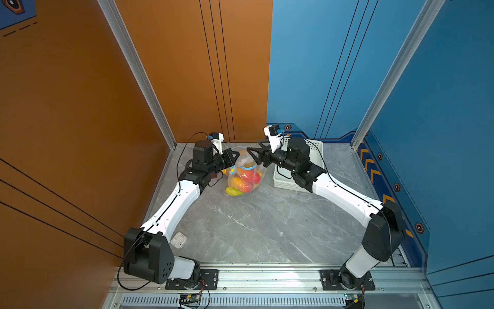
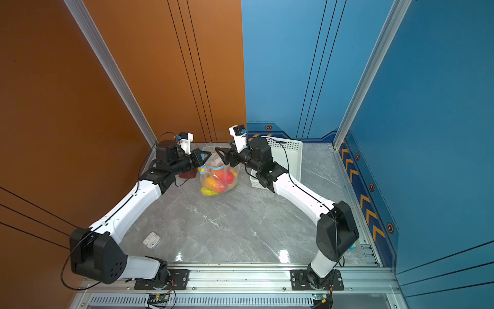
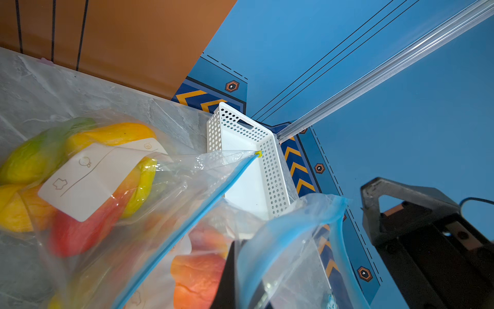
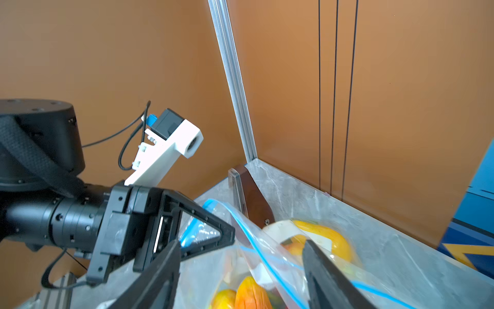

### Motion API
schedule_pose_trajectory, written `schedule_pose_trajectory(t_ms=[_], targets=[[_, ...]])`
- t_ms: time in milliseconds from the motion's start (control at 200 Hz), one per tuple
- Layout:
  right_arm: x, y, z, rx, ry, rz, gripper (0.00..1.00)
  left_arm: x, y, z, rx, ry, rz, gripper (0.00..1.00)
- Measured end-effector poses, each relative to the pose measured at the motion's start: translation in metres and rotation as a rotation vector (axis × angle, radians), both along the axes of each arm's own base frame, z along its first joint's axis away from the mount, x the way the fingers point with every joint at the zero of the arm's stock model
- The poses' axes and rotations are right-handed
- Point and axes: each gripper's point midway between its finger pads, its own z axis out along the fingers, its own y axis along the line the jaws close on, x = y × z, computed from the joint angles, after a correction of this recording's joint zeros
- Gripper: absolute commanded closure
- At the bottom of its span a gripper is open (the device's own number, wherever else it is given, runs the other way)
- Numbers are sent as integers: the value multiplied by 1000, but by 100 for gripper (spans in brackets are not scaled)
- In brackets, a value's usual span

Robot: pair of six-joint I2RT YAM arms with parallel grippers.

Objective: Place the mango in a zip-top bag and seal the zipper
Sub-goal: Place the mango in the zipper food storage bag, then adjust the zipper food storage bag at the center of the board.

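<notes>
Mangoes [image 1: 247, 177] already lay in the zip-top bag [image 1: 258, 174] at twelve o'clock on the table [image 1: 267, 227], zipper [image 3: 188, 230] not yet sealed, left gripper [image 1: 237, 155] pinching its rim, right gripper [image 1: 252, 155] spread wide beside it

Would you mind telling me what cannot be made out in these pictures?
Zipper, full length: runs off the left wrist view's edge; too small in both top views.
How many mangoes: the label and creases of the zip-top bag cover some.
White item: too small in both top views to identify.
</notes>
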Motion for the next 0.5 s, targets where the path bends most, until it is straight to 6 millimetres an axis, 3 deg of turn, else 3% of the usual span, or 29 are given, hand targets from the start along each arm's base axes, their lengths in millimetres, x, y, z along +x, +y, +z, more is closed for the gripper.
schedule_pose_trajectory(t_ms=[80, 165, 225, 275, 360, 495], targets=[[2, -22, 10, -44, -15, 6, 14, -2, -2, 2, -5, -4, -13, 100], [17, -60, 16, -85, -39, 14, 10, -5, -3, 6, -12, -10, -28, 100], [28, -85, 10, -149, -53, 28, 1, -8, -5, 9, -17, -16, -40, 100], [34, -98, 0, -223, -72, 68, 0, -10, -6, 11, -20, -21, -51, 100], [33, -96, -18, -331, -122, 186, 0, -12, -8, 13, -23, -28, -69, 100], [20, -70, -50, -432, -177, 371, 0, -15, -13, 14, -20, -36, -100, 100]])
